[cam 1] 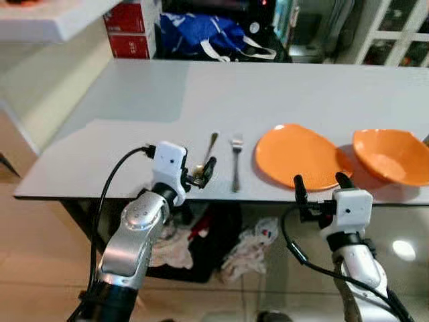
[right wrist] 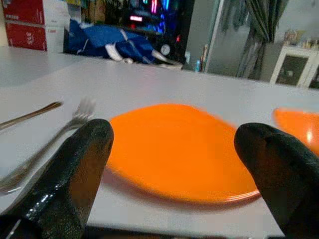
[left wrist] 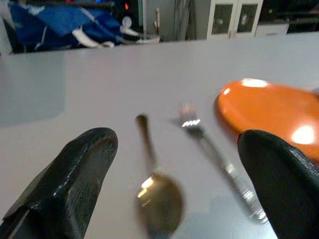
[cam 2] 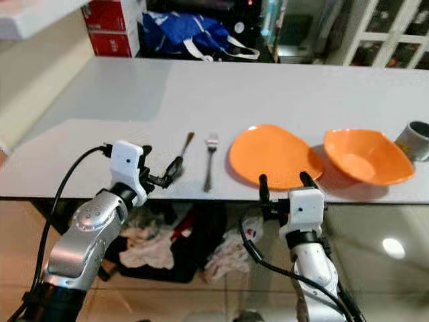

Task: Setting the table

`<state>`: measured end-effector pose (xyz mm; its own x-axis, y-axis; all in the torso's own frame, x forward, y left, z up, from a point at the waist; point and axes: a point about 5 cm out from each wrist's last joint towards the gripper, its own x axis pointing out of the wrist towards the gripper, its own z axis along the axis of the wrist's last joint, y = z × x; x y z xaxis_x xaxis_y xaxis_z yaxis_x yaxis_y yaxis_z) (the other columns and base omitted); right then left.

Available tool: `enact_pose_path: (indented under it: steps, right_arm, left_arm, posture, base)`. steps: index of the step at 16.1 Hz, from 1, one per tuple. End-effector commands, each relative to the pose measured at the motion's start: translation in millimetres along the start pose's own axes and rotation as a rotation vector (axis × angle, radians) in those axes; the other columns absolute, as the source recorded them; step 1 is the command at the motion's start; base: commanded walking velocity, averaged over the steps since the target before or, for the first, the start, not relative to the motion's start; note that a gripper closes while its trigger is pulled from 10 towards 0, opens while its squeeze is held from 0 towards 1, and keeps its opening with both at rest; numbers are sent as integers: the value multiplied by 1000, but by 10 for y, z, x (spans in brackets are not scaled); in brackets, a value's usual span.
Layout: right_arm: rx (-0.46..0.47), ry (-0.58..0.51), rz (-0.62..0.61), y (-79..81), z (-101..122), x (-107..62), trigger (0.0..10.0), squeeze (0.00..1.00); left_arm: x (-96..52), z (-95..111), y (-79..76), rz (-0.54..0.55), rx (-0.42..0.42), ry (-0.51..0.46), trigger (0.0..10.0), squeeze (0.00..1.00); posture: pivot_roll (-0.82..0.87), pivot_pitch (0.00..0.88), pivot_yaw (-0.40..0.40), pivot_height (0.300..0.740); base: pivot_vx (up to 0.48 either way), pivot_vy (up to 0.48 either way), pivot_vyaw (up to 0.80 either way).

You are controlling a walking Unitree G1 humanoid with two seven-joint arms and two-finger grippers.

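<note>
Left eye view: spoon (cam 1: 206, 153), fork (cam 1: 236, 163), plate (cam 1: 299, 156) and bowl (cam 1: 393, 155) lie in a row along the worktop's (cam 1: 134, 100) near edge. Left pincer (cam 1: 204, 172) hovers over the spoon bowl, fingers apart and empty. Right pincer (cam 1: 320, 182), fingers spread, sits at the plate's near rim.

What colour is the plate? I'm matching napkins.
Orange; the plate shows best in the right wrist view.

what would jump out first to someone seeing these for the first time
The orange plate and orange bowl stand out most, side by side at the near edge of the grey table, bowl to the right. Left of the plate lie a fork and a spoon. Both grippers hover open at the table's edge: the left gripper over the spoon's bowl end, the right gripper before the plate.
</note>
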<state>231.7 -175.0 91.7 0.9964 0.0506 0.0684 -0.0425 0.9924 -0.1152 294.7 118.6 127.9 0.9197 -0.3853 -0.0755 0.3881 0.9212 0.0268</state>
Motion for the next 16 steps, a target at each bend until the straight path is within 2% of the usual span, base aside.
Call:
enact_pose_path:
  steps: [1, 2, 4, 8, 12, 16]
  right_arm:
    - [-4, -7, 19, 17, 14, 7, 10000, 0]
    - [-6, 2, 13, 9, 9, 14, 10000, 0]
    - [-6, 8, 7, -5, -2, 23, 10000, 0]
    - [-7, 4, -2, -34, -5, 25, 10000, 0]
    - [15, 13, -23, -106, -3, 53, 10000, 0]
    - [19, 10, -5, -90, 3, 86, 10000, 0]
  left_arm:
    - [48, 44, 46, 24, 14, -13, 10000, 0]
    - [77, 13, 66, 38, -15, 4, 10000, 0]
    - [96, 13, 71, 37, -14, 6, 10000, 0]
    - [139, 60, 113, 67, 17, -12, 10000, 0]
    - [139, 21, 127, 112, 30, -2, 10000, 0]
    - [117, 71, 155, 109, 48, -27, 10000, 0]
  posture:
    - [-134, 0, 5, 736]
    - [-140, 0, 9, 736]
    - [-144, 0, 16, 736]
    - [-141, 0, 18, 736]
    - [-135, 0, 1, 736]
    - [-117, 0, -3, 736]
  base:
    - [0, 480, 0]
    - [0, 480, -550]
    - [0, 480, -675]
    - [0, 480, 0]
    - [0, 480, 0]
    - [0, 480, 0]
